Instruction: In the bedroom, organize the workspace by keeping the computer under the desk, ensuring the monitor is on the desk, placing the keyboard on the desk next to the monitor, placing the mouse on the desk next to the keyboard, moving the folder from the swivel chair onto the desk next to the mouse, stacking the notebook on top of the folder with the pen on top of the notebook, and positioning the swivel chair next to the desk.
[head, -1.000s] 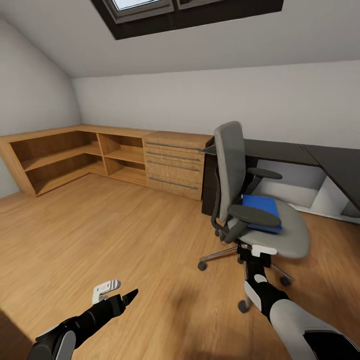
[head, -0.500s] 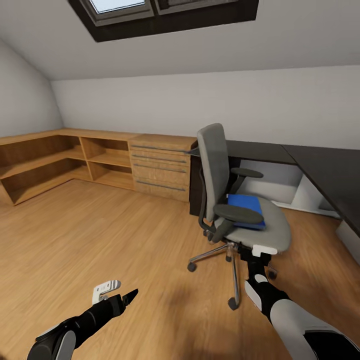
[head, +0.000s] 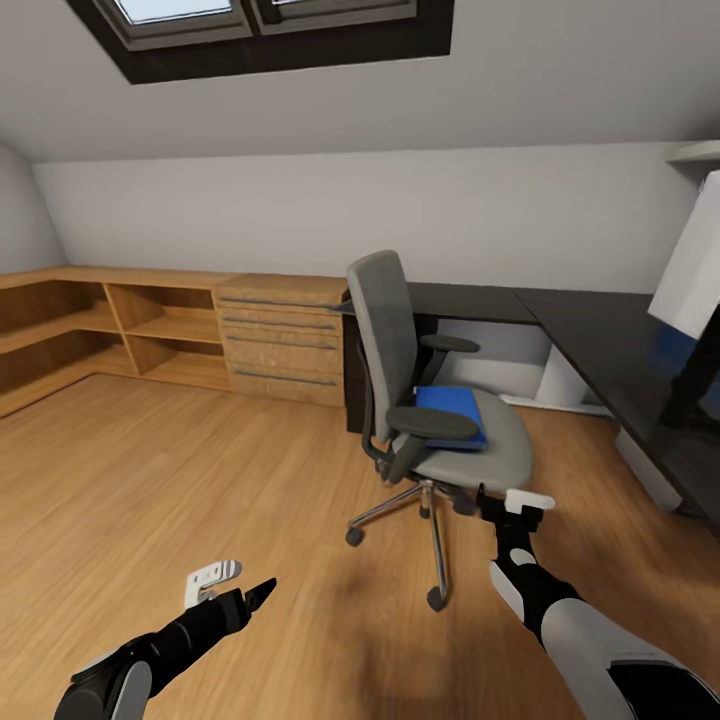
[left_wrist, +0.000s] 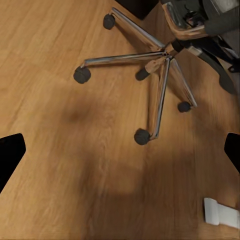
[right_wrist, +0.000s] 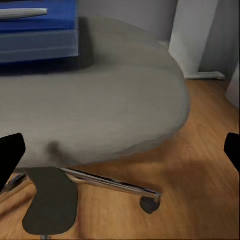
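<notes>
So we're facing the chair (head: 420, 400) mid-frame in the head view, and the folder (head: 452, 412) lies flat on its seat, tucked behind the near armrest. In the right wrist view a thin white stick lies on top of that blue slab at the upper left, probably the pen (right_wrist: 22, 13), though it's blurry. We can't make out a notebook under it.

The desk (head: 580, 330) runs along the right side of the head view, black top, just behind and beside the chair. A white slab at the far right edge looks like the back of the monitor (head: 690, 265), standing on the desk. Keyboard and mouse, no idea.

The right gripper (head: 508, 500) sits low and centre-right, level with the seat's front edge, near it but not touching. Its wrist view puts a dark fingertip at each side edge, wide apart, nothing between, so it's spread and empty. Our guess is it's lined up to go for the folder.

The left gripper (head: 232, 588) hangs at lower left over bare floor, fingers likewise apart and holding nothing, looking down at the chrome 5-star base (left_wrist: 160, 57).
</notes>
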